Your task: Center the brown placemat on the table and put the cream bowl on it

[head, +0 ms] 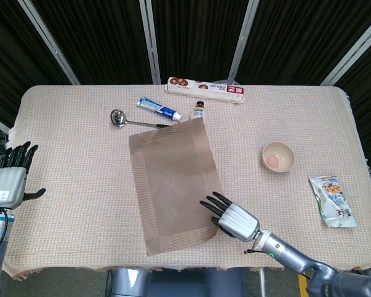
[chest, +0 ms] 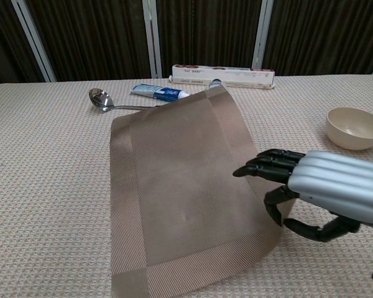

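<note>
At the far left edge of the head view, the left hand (head: 9, 179) hangs beside the counter (head: 68, 161), its fingers spread apart and holding nothing, well apart from everything on the cloth. Farther in, a metal ladle (head: 119, 117) lies near the back, its handle running toward the brown placemat (head: 173, 182), and just behind it a blue-and-white toothpaste tube (head: 158, 109) rests at an angle. The placemat lies slightly skewed near the middle of the counter, its far corner close to a small dark-capped bottle (head: 199, 111). Behind that bottle, a long red-and-white box (head: 205, 90) sits along the back edge. At the placemat's near right corner, the right hand (chest: 317, 186) pinches the mat's edge between thumb and fingers; in the chest view that corner curls up off the cloth. To the right, the cream bowl (head: 278, 156) stands upright on the bare cloth, well apart from the placemat. Nearest the right edge lies a snack packet (head: 332, 201).
</note>
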Controlling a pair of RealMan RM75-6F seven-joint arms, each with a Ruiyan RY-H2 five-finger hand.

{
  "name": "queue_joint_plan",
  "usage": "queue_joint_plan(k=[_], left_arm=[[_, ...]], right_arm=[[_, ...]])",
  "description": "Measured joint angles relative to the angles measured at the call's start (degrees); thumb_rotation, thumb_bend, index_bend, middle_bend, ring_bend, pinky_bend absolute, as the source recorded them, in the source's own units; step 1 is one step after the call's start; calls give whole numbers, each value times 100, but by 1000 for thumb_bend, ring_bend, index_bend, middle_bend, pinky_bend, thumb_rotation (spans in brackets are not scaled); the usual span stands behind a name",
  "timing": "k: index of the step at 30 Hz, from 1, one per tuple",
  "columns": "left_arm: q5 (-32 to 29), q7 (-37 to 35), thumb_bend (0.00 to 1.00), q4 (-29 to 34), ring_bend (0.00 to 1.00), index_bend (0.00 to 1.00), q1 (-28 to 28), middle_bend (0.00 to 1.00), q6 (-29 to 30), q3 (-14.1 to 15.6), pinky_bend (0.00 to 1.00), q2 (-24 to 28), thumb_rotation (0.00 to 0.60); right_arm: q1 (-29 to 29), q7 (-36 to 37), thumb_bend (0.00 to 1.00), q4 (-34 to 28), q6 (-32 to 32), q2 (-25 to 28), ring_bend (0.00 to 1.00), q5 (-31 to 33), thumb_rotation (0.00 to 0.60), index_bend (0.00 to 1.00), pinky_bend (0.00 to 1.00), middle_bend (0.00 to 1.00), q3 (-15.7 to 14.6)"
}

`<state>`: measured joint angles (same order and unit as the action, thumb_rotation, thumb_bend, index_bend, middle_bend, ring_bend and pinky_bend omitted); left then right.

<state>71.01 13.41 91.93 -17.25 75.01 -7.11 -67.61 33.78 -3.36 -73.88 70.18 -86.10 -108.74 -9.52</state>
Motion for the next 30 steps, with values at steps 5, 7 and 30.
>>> queue_joint_plan(k=[5,7,30], left_arm=[[26,30,0,34,0,0,3,0,1,10,0,-4,600],[28,44,0,43,0,0,0,0,-7,12,0,-11,600],[-88,233,0,-94,0,0,-73,0,-195,32,0,-165,600]], right_arm=[[-180,-4,488,125,816,752,0,-853,600,767,1,77,-621],[-274,-115,487,332,1194,1027,0,-1136,600,767,6,84,-788],[726,-1211,400,3865,1981,965,0,-1734,600,746,17,79,-42]])
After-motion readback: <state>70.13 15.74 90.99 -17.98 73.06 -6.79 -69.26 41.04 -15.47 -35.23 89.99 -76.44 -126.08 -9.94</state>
